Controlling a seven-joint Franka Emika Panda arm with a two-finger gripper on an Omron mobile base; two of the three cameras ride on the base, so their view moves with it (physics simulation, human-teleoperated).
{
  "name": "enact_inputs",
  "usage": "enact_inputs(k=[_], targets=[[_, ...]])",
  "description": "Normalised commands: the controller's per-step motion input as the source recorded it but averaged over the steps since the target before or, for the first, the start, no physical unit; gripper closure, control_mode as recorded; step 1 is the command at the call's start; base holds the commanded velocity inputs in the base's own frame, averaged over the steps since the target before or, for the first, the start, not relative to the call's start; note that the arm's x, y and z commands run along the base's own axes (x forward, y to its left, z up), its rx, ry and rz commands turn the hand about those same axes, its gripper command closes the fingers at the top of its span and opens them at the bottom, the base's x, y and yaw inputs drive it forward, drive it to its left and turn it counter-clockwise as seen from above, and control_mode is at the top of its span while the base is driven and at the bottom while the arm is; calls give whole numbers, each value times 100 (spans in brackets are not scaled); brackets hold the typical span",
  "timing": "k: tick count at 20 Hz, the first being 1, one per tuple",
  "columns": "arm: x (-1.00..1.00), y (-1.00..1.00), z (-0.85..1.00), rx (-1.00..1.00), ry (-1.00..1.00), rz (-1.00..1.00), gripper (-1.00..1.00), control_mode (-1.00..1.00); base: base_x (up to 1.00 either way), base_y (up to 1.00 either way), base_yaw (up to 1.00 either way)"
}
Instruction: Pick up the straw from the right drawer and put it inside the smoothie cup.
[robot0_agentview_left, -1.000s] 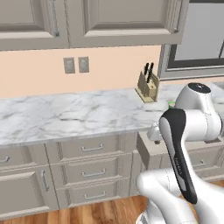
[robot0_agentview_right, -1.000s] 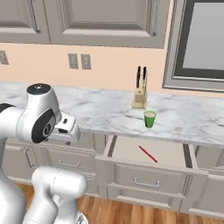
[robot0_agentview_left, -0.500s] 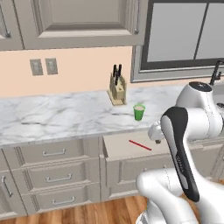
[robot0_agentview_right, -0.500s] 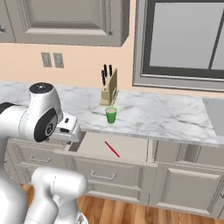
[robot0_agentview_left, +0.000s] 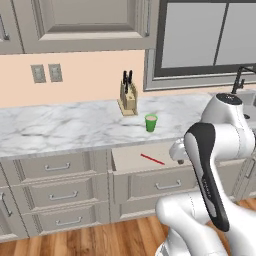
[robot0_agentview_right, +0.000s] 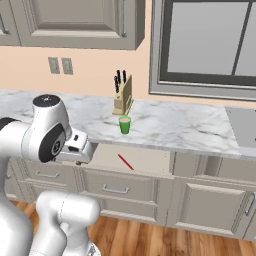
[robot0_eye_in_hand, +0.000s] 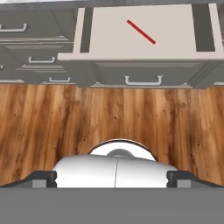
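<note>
The arm is folding back with its hand (robot0_agentview_right: 80, 149) pointing down over the wood floor (robot0_eye_in_hand: 109, 118); its grip is open and empty. The straw (robot0_agentview_left: 152, 159) is lying in the open drawer (robot0_agentview_left: 150, 182), below the green cup (robot0_agentview_left: 151, 122) on the tabletop (robot0_agentview_left: 60, 127).

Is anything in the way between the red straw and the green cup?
Nothing visible blocks it. The straw lies alone in the open right drawer, and the smoothie cup stands on the counter just behind it, with the knife block further back, off the path.

base driven rightward, views shifted
</note>
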Motion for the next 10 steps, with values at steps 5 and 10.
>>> enact_inputs(k=[5,10], targets=[[21,-1,0,0,0,0,-100,-100,0,0,0],[63,0,-12,0,4,0,-100,-100,0,0,0]])
